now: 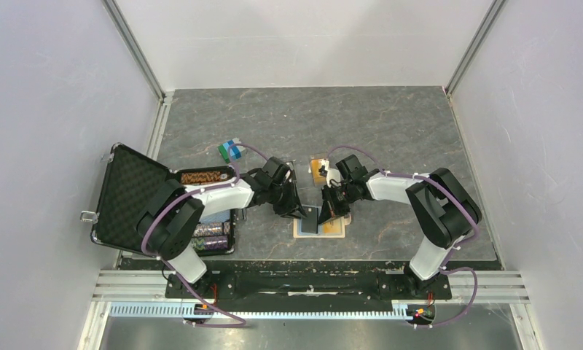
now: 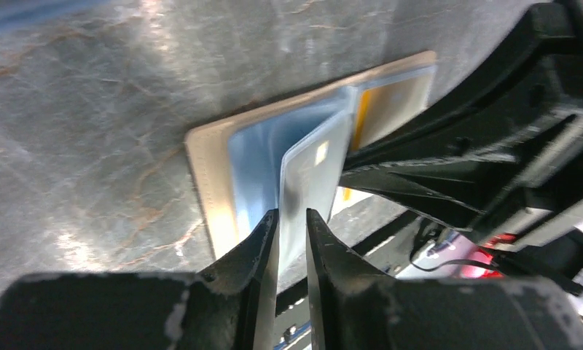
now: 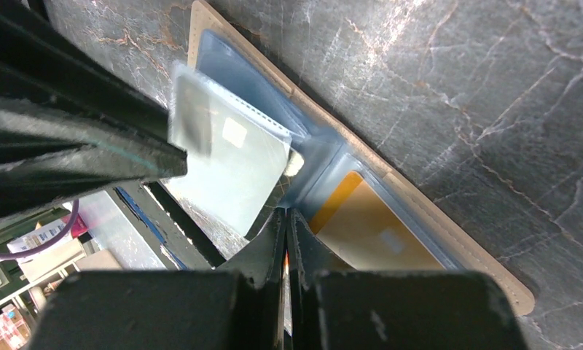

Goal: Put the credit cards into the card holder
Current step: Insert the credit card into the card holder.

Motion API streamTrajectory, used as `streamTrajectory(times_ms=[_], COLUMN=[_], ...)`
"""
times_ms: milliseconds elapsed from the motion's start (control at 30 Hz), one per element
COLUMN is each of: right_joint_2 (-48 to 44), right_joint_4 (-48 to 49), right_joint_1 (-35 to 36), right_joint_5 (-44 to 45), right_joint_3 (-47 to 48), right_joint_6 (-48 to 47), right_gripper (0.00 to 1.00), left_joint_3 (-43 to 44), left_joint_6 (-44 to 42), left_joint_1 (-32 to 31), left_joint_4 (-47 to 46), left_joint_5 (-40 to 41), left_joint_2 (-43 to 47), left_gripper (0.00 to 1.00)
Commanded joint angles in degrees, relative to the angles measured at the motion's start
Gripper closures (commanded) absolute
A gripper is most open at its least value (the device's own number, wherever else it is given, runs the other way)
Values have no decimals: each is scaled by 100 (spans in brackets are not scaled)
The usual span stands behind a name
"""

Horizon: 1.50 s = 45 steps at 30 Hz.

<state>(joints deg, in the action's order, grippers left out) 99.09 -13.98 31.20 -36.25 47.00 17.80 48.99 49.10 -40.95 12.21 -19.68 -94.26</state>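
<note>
Card holder [image 2: 205, 175]: lies open and flat on the table [image 2: 92, 109], between the two arms and close to their bases, tan cover down and light-blue pockets facing up.
Left gripper [image 2: 292, 219]: its jaws are nearly together, closing on the edge of a grey card that stands tilted over the open holder.
Grey card: pale, with a small light square on it.
Right gripper [image 3: 286, 222]: the fingers are pressed all but together with a sliver of orange between them, so it appears to grip the clear pocket film beside the orange card [image 3: 369, 226].
Orange card: rests on the holder's right half, seemingly partly under the clear pocket film beside the spine.
Step in hand: by my reading, the grey card is being fed into the left-hand pocket while the right arm keeps the holder steady.
Next move calls for: a shallow, straight push along the pocket, keeping the card flat, then a release. The right arm's grip should hold the holder steady until the card is seated.
Risk: the card could ride over the film rather than under it.
Also in view: an open black case [image 1: 128, 193] at the left, well apart from the holder.
</note>
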Motion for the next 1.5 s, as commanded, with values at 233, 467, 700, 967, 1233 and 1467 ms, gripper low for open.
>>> streamTrajectory(times_ms=[233, 467, 700, 967, 1233, 1467], right_joint_2=[150, 81, -65, -731, -1089, -1158], right_joint_4=[-45, -158, -399, -668, -742, -921], right_joint_1=[44, 44, 35, -151, -768, -1127], right_joint_5=[208, 206, 253, 813, 865, 850], right_joint_3=[49, 147, 371, 609, 503, 599], right_joint_6=[-62, -83, -129, -98, -167, -326], right_gripper=[100, 100, 100, 100, 100, 100], left_joint_3=[458, 847, 1127, 1524, 2096, 2641], left_joint_6=[249, -42, -263, -299, -279, -303], left_joint_1=[-199, -282, -282, -330, -545, -737], left_joint_4=[-425, 344, 811, 1156, 1341, 1354], left_joint_5=[-388, -43, 166, 307, 244, -59], left_joint_2=[147, -132, -228, -323, -707, -1250], left_gripper=[78, 83, 91, 98, 90, 62])
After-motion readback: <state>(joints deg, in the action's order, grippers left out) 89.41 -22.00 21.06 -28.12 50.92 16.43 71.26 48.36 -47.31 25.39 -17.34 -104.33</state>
